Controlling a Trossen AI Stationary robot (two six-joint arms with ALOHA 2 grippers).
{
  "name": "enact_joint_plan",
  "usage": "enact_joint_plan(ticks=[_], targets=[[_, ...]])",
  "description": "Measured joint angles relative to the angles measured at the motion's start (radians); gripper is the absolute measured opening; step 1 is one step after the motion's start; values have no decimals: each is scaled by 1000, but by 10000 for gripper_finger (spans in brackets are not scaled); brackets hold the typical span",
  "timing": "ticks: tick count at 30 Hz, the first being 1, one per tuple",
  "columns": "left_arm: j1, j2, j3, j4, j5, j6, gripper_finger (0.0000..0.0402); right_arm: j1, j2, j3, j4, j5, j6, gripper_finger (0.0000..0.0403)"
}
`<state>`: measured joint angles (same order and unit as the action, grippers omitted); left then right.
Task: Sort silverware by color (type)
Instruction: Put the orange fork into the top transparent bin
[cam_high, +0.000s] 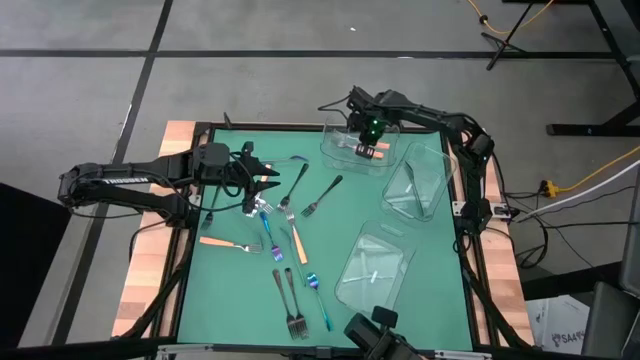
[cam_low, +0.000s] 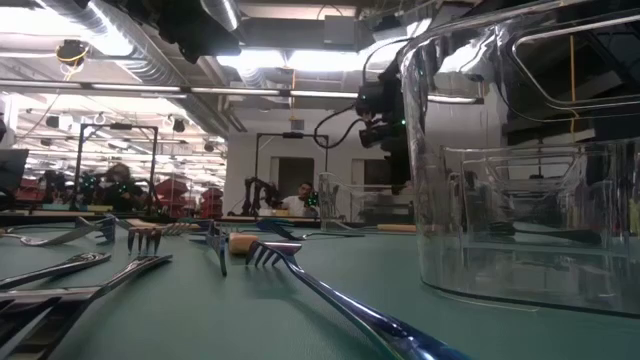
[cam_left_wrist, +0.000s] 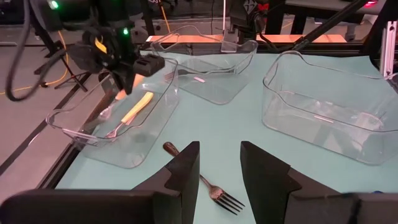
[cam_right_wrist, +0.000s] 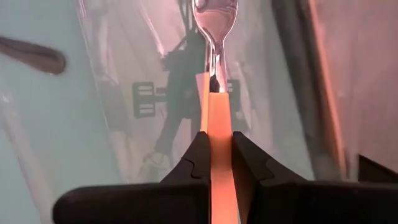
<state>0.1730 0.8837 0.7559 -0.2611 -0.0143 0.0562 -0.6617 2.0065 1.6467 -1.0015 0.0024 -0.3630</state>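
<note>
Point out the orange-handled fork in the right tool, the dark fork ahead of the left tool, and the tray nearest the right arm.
orange-handled fork (cam_right_wrist: 219, 134): right wrist view, on its handle.
dark fork (cam_left_wrist: 211, 188): left wrist view, on its neck.
tray (cam_high: 335, 150): high view, on its rim.

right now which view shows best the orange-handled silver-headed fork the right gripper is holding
The right wrist view: the orange-handled silver-headed fork fills the frame, clamped by the handle in the right gripper over the clear plastic tray. The left wrist view shows it smaller, inside the tray. The high view gives an orange speck; the low view hides it.
</note>
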Motion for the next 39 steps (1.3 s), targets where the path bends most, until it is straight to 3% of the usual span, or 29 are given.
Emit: enact_joint_plan(ticks=[12, 29, 39], targets=[[0, 0, 0, 0, 0, 0, 110, 0, 10, -110, 95, -1, -1, 17], [0, 0, 0, 0, 0, 0, 110, 1, 13, -113, 111, 24, -5, 19], [0, 0, 0, 0, 0, 0, 110, 1, 13, -113, 111, 24, -5, 81]])
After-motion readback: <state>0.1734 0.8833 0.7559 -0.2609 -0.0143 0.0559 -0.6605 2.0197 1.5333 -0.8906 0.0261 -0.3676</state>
